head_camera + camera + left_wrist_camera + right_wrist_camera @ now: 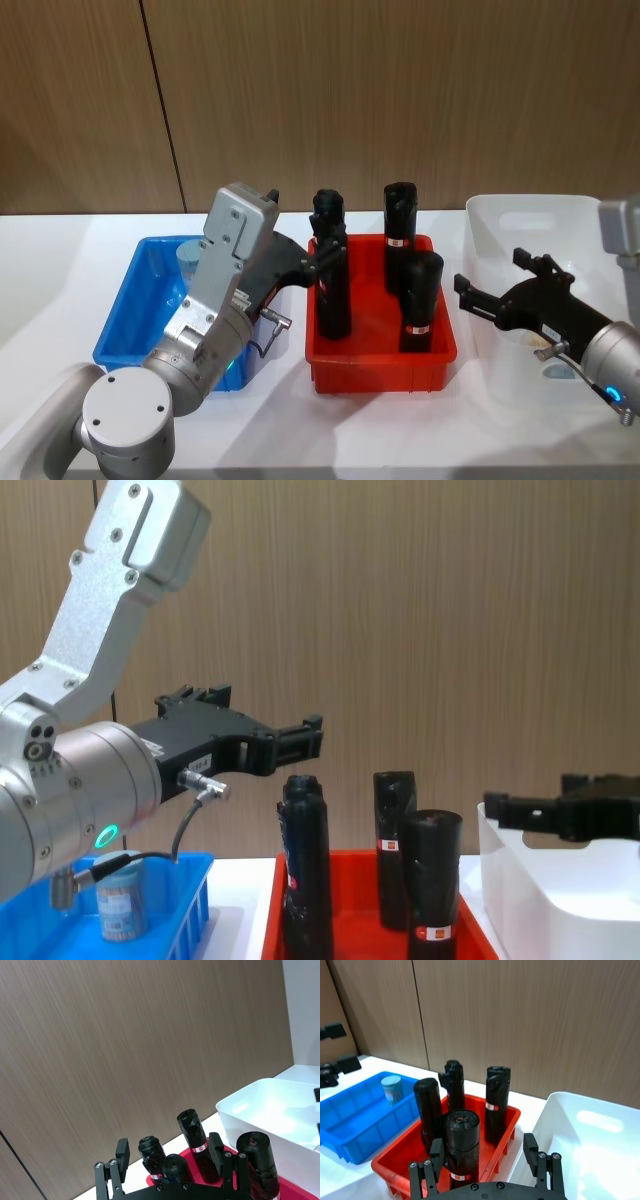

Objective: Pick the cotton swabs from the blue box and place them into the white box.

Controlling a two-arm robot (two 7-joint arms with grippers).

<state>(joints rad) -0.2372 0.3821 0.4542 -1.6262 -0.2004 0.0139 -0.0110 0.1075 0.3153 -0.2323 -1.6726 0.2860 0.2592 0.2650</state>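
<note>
Left gripper (314, 738) over red tray (380, 375); right gripper (490, 272) seemingly over white box (480, 230).

left tool (169, 1150) raised, jaws apart | right tool (483, 1145) raised, jaws apart

You can read nothing: bands (415, 329) on the rolls (421, 290) and the label (120, 915) on the swab tub (122, 892) seem printed, but too small.
</note>
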